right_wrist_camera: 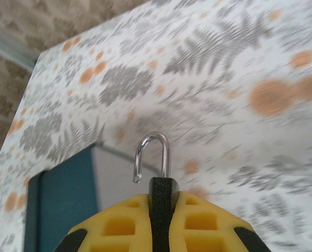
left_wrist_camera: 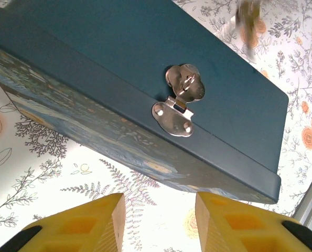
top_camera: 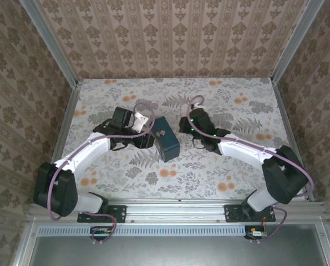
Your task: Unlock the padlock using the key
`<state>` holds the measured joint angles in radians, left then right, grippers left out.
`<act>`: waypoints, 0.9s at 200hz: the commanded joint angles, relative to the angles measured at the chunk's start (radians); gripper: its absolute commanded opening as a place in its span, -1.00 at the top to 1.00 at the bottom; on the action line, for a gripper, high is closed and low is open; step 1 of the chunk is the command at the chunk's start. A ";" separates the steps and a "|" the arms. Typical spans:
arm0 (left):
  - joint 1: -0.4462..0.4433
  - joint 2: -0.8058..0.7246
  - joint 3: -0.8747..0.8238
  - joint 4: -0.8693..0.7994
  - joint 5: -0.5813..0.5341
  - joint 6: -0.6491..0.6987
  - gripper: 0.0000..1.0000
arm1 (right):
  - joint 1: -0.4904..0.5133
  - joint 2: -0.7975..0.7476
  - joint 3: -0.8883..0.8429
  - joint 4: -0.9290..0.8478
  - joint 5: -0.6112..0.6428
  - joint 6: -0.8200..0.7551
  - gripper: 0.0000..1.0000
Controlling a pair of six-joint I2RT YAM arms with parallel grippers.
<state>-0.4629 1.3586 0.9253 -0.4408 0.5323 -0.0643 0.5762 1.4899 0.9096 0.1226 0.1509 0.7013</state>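
Note:
My right gripper (right_wrist_camera: 161, 185) is shut on the padlock, whose body is hidden between the yellow fingers. Its silver shackle (right_wrist_camera: 153, 154) sticks out past the fingertips and stands open, one end free. In the top view the right gripper (top_camera: 186, 125) hovers just right of the dark blue box (top_camera: 166, 138). My left gripper (left_wrist_camera: 160, 203) is open with nothing between its fingers, close to the box's printed side (left_wrist_camera: 93, 123) and below its metal hasp (left_wrist_camera: 179, 102). A blurred brass and silver thing (left_wrist_camera: 246, 23) hangs beyond the box. I cannot make out the key.
The box stands mid-table on a floral cloth (top_camera: 220, 166), between the two grippers. Patterned walls close off the back and both sides. A metal rail (top_camera: 176, 205) runs along the near edge by the arm bases.

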 commanded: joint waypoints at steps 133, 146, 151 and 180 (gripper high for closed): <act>0.001 0.032 0.047 0.011 0.007 -0.083 0.18 | -0.245 -0.126 -0.185 -0.101 -0.173 -0.321 0.09; 0.001 0.047 0.052 0.013 0.016 -0.083 0.19 | -0.206 -0.063 -0.193 0.012 -0.311 -0.298 0.24; 0.002 0.056 0.054 0.012 0.018 -0.083 0.19 | -0.192 -0.028 -0.192 0.056 -0.366 -0.284 0.30; -0.016 0.079 0.059 0.028 0.010 -0.098 0.20 | -0.115 0.162 -0.131 0.227 -0.562 -0.213 0.49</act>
<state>-0.4664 1.4204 0.9554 -0.4366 0.5282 -0.1341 0.4168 1.5246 0.7464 0.2070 -0.1913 0.4480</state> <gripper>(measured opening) 0.399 0.276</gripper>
